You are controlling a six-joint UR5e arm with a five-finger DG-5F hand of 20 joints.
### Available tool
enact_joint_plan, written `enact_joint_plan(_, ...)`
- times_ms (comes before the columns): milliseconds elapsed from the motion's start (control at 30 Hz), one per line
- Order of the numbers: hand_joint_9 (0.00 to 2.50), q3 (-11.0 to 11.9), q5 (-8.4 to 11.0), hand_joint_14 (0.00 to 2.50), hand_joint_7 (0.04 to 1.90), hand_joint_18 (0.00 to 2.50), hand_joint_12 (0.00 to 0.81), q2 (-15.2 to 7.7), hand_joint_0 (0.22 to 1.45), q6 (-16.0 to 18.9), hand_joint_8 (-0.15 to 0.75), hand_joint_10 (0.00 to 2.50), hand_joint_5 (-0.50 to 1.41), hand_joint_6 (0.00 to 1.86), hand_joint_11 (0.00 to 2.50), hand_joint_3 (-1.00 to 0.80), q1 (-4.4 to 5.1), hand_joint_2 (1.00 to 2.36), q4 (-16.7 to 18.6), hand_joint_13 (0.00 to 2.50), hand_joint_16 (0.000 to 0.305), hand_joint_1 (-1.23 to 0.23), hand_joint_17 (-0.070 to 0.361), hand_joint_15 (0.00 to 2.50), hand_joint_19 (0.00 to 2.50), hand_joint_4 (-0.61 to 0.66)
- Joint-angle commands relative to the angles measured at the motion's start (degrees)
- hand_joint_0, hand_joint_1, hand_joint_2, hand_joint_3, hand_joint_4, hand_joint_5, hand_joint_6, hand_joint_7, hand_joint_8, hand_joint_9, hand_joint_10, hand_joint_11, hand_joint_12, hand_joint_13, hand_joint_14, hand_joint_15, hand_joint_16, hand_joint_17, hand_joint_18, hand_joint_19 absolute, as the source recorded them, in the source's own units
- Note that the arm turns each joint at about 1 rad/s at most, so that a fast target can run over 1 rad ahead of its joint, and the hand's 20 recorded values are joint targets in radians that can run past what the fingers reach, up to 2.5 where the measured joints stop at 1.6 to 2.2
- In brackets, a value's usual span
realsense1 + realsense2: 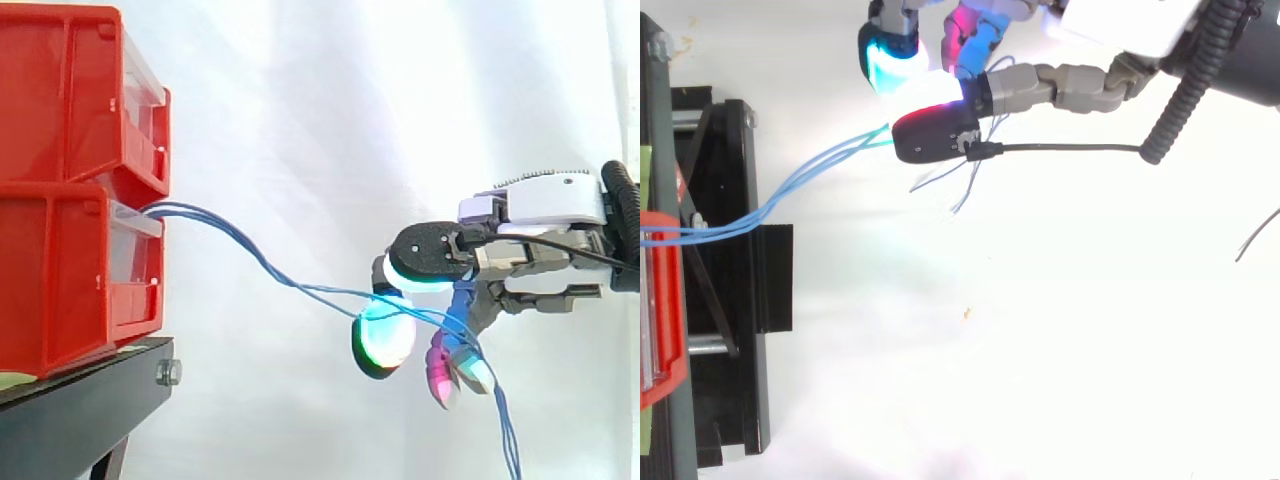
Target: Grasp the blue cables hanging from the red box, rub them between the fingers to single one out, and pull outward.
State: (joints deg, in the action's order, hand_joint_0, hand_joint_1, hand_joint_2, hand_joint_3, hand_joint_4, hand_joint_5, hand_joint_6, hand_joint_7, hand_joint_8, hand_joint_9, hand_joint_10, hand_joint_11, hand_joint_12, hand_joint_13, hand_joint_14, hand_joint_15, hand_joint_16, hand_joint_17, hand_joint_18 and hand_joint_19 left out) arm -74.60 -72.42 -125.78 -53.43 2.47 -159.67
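Two red bins are stacked at the left; several thin blue cables [250, 255] come out of the clear drawer front of the lower red bin [60, 280]. They sag and run right to my hand [545, 205], which reaches in level from the right. Its curled fingers pinch the cables between glowing pads [385, 335], and the loose ends [508, 440] hang below the hand. From above, the cables [790, 190] stretch from the bin [660, 300] up and right to the hand [1080, 85].
The upper red bin [60, 90] sits on the lower one, both on a black stand [70, 410] with a bolt at its edge. A white curtain lies behind, with open space between the bins and the hand.
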Motion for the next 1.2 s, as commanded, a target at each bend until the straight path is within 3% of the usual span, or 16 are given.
enact_joint_plan(0,1.39,0.0,0.17,0.03,1.23,0.78,0.343,0.0,0.56,0.1,0.246,0.03,-0.08,0.60,0.81,-0.41,-0.10,1.01,-0.2,1.02,0.050,-0.45,0.113,0.75,0.68,0.08)
enact_joint_plan(67,1.38,0.1,0.09,0.03,1.17,0.78,0.342,0.1,0.57,0.2,0.239,0.02,-0.10,0.65,0.83,-0.37,-0.10,1.01,-0.2,1.02,0.050,-0.58,0.112,0.75,0.69,0.06)
enact_joint_plan(167,1.35,1.4,0.00,0.03,1.01,0.79,0.338,0.0,0.58,0.4,0.233,0.02,-0.13,0.76,0.84,-0.33,-0.27,1.01,-0.6,1.02,0.050,-0.64,0.112,0.75,0.68,0.05)
enact_joint_plan(200,1.35,3.5,-0.35,0.03,1.02,0.79,0.339,0.1,0.58,1.3,0.238,0.02,-0.13,0.77,0.84,-0.32,-0.45,1.01,-3.4,1.02,0.050,-0.65,0.112,0.76,0.68,0.05)
enact_joint_plan(367,1.33,8.5,-1.06,0.03,0.96,0.79,0.337,0.1,0.59,3.4,0.238,0.02,-0.16,0.85,0.87,-0.28,-0.45,1.02,-12.4,1.01,0.050,-0.71,0.111,0.76,0.68,0.06)
enact_joint_plan(467,1.34,10.4,-0.97,0.03,0.95,0.79,0.337,0.1,0.59,5.8,0.239,0.02,-0.16,0.87,0.87,-0.29,0.08,1.01,-18.4,1.01,0.049,-0.72,0.111,0.76,0.68,0.07)
enact_joint_plan(600,1.39,10.5,-0.88,0.03,0.94,0.81,0.342,0.1,0.56,11.3,0.247,0.02,-0.14,0.86,0.87,-0.40,0.96,1.01,-23.4,1.02,0.050,-0.60,0.112,0.76,0.68,0.08)
enact_joint_plan(700,1.41,10.5,-1.06,0.03,0.95,0.82,0.351,0.0,0.53,16.4,0.253,0.02,-0.13,0.84,0.87,-0.47,1.57,1.00,-24.0,1.03,0.052,-0.50,0.117,0.75,0.67,0.09)
enact_joint_plan(733,1.42,10.5,-1.14,0.03,0.95,0.83,0.356,0.1,0.51,20.7,0.257,0.02,-0.13,0.83,0.87,-0.50,2.01,1.00,-24.2,1.04,0.053,-0.47,0.119,0.75,0.68,0.10)
enact_joint_plan(800,1.42,10.5,-1.06,0.03,0.95,0.83,0.364,0.1,0.49,24.4,0.261,0.02,-0.12,0.81,0.85,-0.50,2.36,1.00,-24.2,1.04,0.055,-0.41,0.123,0.75,0.67,0.10)
enact_joint_plan(833,1.41,10.5,-1.06,0.03,0.96,0.83,0.365,0.1,0.49,24.4,0.266,0.02,-0.12,0.80,0.84,-0.50,2.36,1.00,-24.2,1.04,0.055,-0.38,0.125,0.75,0.67,0.10)
enact_joint_plan(900,1.41,10.4,-0.79,0.03,0.99,0.84,0.376,0.0,0.47,29.1,0.265,0.02,-0.12,0.78,0.84,-0.50,2.89,1.00,-24.6,1.04,0.057,-0.34,0.128,0.75,0.67,0.09)
enact_joint_plan(1100,1.40,9.2,-0.79,0.03,0.94,0.86,0.385,0.1,0.45,30.9,0.276,0.02,-0.14,0.79,0.85,-0.50,3.68,1.00,-24.9,1.06,0.060,-0.34,0.135,0.75,0.66,0.11)
enact_joint_plan(1167,1.39,9.3,-0.79,0.03,0.91,0.86,0.388,0.1,0.44,30.9,0.276,0.02,-0.15,0.80,0.89,-0.50,3.68,1.00,-25.0,1.07,0.061,-0.48,0.136,0.75,0.66,0.11)
